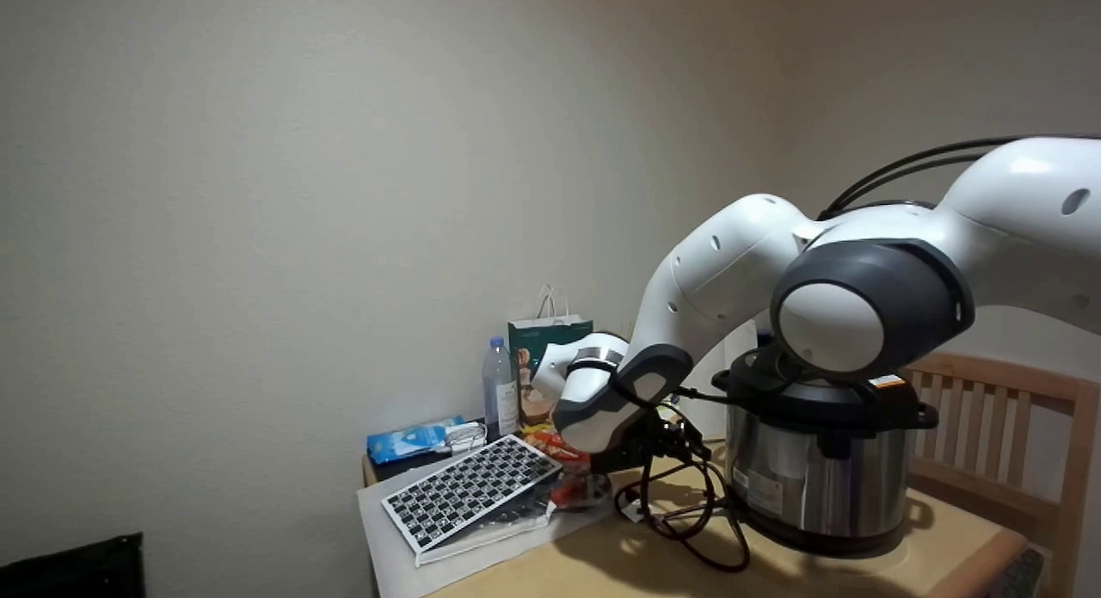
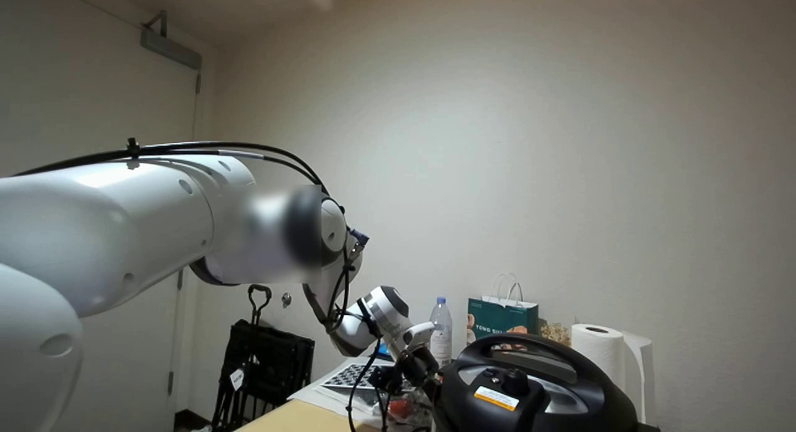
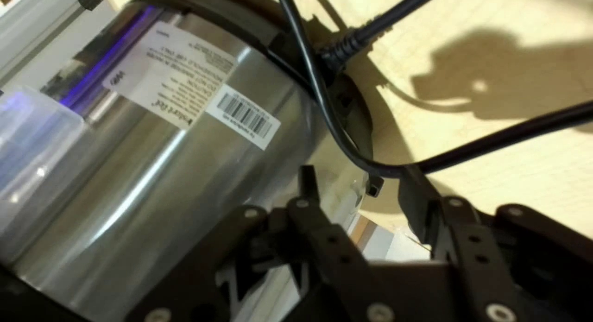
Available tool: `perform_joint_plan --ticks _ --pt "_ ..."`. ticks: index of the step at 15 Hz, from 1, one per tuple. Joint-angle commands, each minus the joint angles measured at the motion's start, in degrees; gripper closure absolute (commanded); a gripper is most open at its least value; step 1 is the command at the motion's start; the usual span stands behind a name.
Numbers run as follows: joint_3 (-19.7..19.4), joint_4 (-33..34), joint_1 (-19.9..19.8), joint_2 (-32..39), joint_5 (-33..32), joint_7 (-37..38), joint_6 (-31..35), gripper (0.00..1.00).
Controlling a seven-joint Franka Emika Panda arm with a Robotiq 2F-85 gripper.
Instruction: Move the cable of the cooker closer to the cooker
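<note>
Cable (image 3: 380, 169) curves by my parted gripper (image 3: 358, 172), so I should probably bring my fingers around it and close, to move it nearer the cooker (image 1: 817, 476).

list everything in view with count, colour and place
cooker: 1, silver and black, on table
cable: 1, black, looped beside cooker
table: 1, tan, under cooker
checkered board: 1, black and white, table end
sheet: 1, white, under board
bottle: 1, transparent, beside bag
bag: 1, green, near wall
packet: 1, blue, near bottle
wrapped items: count unclear, red, beside board
paper-towel roll: 1, white, behind cooker
chair: 1, brown, beyond cooker
folded cart: 1, black, near door
door: 1, pale, behind arm
arm: 1, white, over table
gripper: 1, black, open, near cable
</note>
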Motion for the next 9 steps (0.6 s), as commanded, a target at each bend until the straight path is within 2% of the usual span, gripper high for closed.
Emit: perform_joint_plan --ticks 1,3,4,5,7,8,9 --pt "-0.54 1.12 3.72 1.11 2.11 9.81 -5.01 0.17" --pt "-0.24 1.39 5.23 1.87 2.48 14.44 -7.51 0.05" --pt "-0.32 1.36 5.94 2.15 1.32 14.21 -8.13 0.02" --pt "0.27 0.81 5.25 1.51 0.97 12.39 -6.59 0.18" --pt "0.30 0.90 6.20 2.08 0.88 13.51 -7.33 0.07" --pt "0.52 1.54 5.07 2.39 2.04 14.60 -6.39 0.00" --pt "0.22 2.14 4.48 2.93 2.20 16.86 -4.26 0.00"
